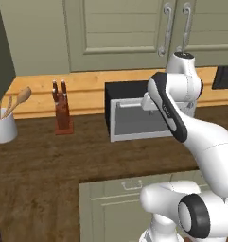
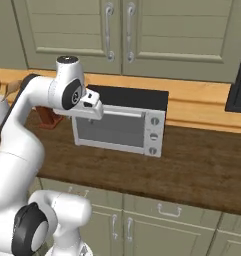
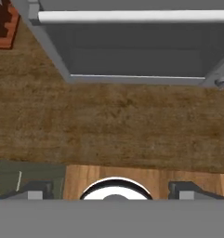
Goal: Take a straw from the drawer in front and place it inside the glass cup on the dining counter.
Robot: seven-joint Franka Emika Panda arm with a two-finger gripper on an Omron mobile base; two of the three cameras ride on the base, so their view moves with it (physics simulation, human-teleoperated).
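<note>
The drawer [image 1: 134, 185] sits shut in the sage-green front below the bench [image 1: 49, 160] edge, its small silver handle facing out; any straw inside is hidden. The jaws [image 3: 111, 193] hover well above, pointing down at the bench before the toaster oven [image 2: 119, 125], fingers [image 3: 36, 191] standing apart. The coming move must turn the base left, with the arm held up as it is.

The white robot arm [image 1: 181, 113] covers the right end of the silver-fronted black toaster oven [image 1: 134, 118] in the left base view. There the white utensil crock [image 1: 3, 125] is clipped by the left edge. In the hand view, the gripper's dark fingertips [image 3: 34, 193] barely peek up, so jaw spacing's hard to call.
</note>
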